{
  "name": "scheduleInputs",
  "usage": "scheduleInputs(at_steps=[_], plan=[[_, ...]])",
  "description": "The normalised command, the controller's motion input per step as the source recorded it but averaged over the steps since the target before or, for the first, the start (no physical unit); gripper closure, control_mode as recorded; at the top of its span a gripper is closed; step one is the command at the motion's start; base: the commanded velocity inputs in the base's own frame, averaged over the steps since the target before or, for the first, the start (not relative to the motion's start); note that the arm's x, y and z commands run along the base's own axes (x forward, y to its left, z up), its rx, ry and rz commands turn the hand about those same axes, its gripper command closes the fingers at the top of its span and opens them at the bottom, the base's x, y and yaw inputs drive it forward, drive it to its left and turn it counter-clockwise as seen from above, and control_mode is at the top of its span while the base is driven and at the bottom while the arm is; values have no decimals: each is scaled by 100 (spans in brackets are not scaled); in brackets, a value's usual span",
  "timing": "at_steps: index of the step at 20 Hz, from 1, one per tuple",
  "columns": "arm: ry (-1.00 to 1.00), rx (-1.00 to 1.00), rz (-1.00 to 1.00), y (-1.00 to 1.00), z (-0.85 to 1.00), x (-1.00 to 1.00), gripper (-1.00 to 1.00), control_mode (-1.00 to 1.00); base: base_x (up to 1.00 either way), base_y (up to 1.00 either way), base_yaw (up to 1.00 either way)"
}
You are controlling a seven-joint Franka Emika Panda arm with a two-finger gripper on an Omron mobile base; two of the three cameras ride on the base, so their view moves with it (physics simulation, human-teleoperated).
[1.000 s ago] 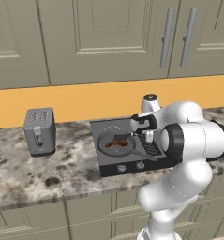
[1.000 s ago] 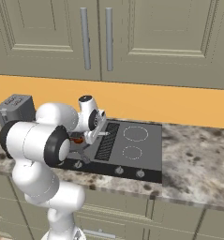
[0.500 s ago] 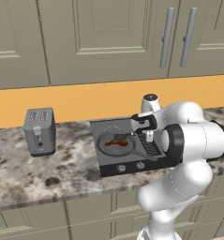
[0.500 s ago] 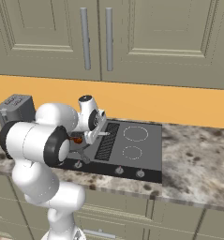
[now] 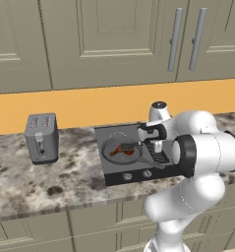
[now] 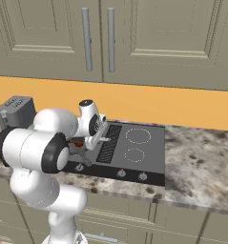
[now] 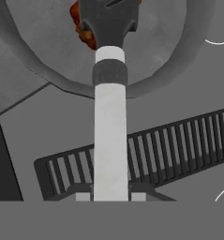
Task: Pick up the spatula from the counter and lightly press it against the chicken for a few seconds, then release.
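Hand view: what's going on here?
The gripper is shut on the spatula, holding it by its pale handle above the cooktop. The dark blade reaches into the pan and lies over the chicken. Whether it is actually pressing down cannot be told.

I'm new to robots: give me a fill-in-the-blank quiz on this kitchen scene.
The tool is shut on the handle of a ____. Its dark head hides part of the chicken, which sits in a round ____. On the counter beside the cooktop stands a grey ____.
Missing: spatula; pan; toaster.
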Motion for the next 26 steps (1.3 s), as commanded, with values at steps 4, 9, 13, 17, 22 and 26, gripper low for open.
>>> scheduleInputs(at_steps=[4,9,13,17,22,26], plan=[[4,0,0,0,-8,-2,100,-100,0,0,0],[5,0,0,1,-4,8,100,-100,0,0,0],[4,0,0,5,-11,3,100,-100,0,0,0],[1,0,0,1,-8,0,100,-100,0,0,0],[3,0,0,0,-11,0,100,-100,0,0,0],[3,0,0,1,-14,0,100,-100,0,0,0]])
